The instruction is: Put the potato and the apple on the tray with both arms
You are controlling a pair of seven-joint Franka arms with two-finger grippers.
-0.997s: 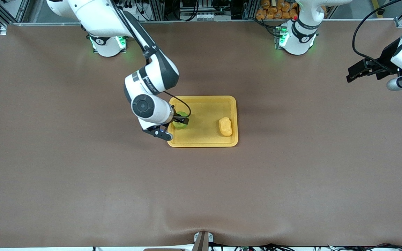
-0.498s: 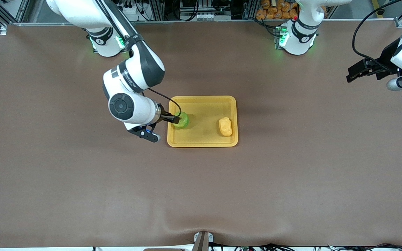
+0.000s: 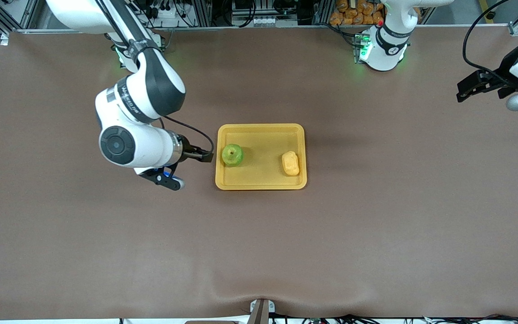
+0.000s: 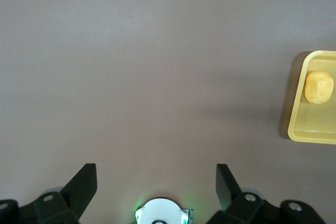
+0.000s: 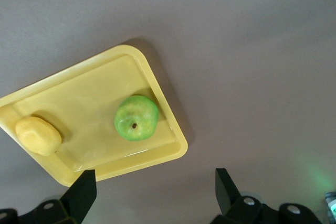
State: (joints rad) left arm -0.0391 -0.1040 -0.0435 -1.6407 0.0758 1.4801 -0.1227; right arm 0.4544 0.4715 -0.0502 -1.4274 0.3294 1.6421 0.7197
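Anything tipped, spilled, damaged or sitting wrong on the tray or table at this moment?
Nothing stands out. The apple and potato both sit inside the tray, apart from each other, and the tray lies flat on the table. The right gripper, jaws open, is over the table beside the tray; the left gripper waits at the table's end.

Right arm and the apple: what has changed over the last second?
The right claw has let go of the apple and pulled off the tray toward the right arm's end of the table; it is open and empty over bare table. The left claw drifted slightly farther out. The apple, potato and tray stayed in place.
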